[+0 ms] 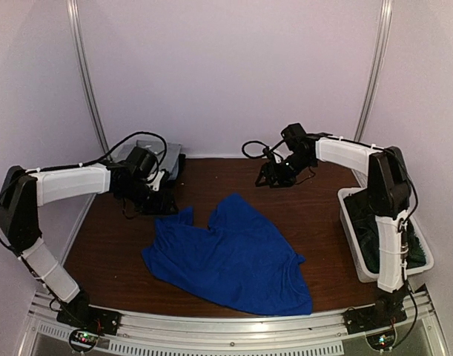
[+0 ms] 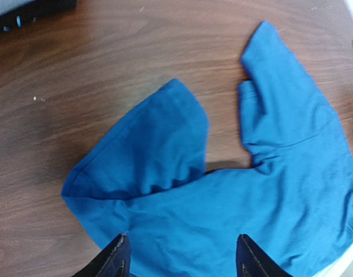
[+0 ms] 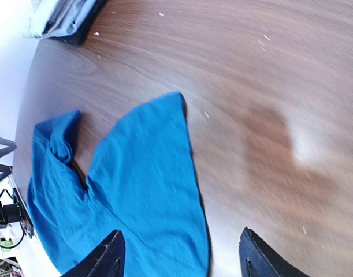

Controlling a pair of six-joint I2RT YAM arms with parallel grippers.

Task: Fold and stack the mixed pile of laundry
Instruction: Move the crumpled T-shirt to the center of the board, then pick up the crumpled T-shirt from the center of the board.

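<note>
On the table (image 1: 309,222), one blue garment (image 1: 226,256)

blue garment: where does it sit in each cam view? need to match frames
Top external: blue garment mid-table, toward the near edge.
Left wrist: blue garment fills the lower right.
Right wrist: blue garment at lower left.
Shared landmark: grey folded stack, back left of table; top-left corner in both wrist views.

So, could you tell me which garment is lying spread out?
The blue one, flat in the middle; the grey one sits at the back left, the dark one is in the bin.
</note>
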